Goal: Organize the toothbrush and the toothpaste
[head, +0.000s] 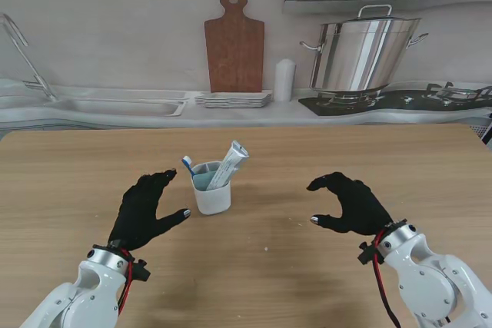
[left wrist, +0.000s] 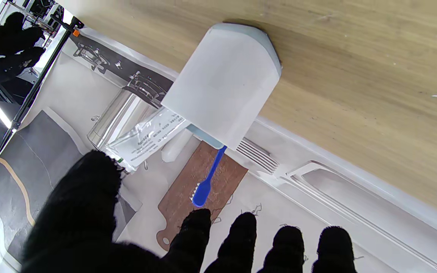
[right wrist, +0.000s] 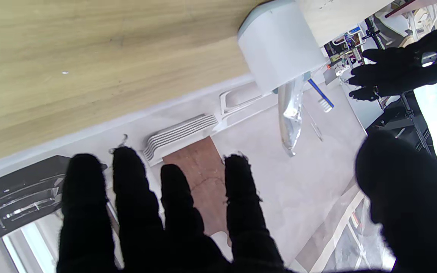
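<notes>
A white cup (head: 211, 197) is seen standing upright on the wooden table (head: 307, 266), near its middle. Inside it, a toothpaste tube (head: 230, 163) is leaned toward the right, its crimped end sticking out above the rim, and a blue toothbrush (head: 187, 164) is leaned toward the left, bristle head up. Both are shown clearly in the left wrist view as well: the cup (left wrist: 224, 85), the tube (left wrist: 146, 138) and the brush (left wrist: 207, 184).

The left hand (head: 146, 209) is held just left of the cup, fingers spread and curled, thumb pointed toward the cup without touching it; nothing is gripped. The right hand (head: 350, 203) is held well to the right of the cup, fingers apart and bent, and likewise nothing is held.

Behind the table, a cutting board (head: 234, 44), a stack of plates (head: 234, 99), a steel pot (head: 365, 51) and a sink (head: 115, 104) are seen.
</notes>
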Available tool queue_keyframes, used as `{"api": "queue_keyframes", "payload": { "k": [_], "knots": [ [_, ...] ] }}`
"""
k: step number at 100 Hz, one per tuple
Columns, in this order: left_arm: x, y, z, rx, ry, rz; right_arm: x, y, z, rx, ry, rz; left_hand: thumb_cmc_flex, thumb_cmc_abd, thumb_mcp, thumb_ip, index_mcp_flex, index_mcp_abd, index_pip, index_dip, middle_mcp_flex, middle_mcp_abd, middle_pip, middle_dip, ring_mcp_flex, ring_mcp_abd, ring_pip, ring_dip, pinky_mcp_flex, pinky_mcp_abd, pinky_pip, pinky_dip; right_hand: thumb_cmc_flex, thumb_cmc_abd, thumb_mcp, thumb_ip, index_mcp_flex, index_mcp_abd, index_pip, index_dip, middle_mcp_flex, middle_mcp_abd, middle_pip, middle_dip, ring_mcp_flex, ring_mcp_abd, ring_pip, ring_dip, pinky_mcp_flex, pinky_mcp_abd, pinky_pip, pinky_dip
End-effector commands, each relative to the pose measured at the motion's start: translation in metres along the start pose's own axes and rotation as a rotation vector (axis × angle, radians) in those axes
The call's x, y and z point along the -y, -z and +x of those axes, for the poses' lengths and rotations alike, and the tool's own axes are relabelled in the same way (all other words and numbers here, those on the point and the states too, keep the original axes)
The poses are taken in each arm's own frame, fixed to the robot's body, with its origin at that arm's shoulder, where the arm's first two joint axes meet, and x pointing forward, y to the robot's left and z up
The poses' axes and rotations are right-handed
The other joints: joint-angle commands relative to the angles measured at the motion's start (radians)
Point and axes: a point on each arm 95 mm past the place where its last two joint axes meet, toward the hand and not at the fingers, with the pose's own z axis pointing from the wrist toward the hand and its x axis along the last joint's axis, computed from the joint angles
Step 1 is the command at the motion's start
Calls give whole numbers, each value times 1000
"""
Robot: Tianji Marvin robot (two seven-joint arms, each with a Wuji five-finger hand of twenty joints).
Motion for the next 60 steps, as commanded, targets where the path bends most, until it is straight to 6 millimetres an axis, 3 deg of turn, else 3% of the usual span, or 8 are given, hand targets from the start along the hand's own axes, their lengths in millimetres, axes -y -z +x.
{"api": "queue_keyframes", "payload": {
  "k": [1,60],
  "knots": [
    [-4,2,2,-6,13,-23,10,5,-1,15,-11,24,16,12,-7,5,17,19,8,-13,-10,-5,18,-3,5,-13,19,-1,-9,-39,0,-8,-3,10,5,27,15,16,-16,-6,7,4,-12,-10,2,2,6,-16,0,-14,-3,-11],
    [-8,4,4,-25,8,-33,17,10,-1,32,-25,30,14,10,-2,1,37,13,23,-13,8,0,23,-1,20,-7,32,-7,-16,-13,61,-37,-4,6,8,24,51,19,-27,-8,38,5,-22,-12,21,4,7,-17,15,2,0,-12]
  ]
}}
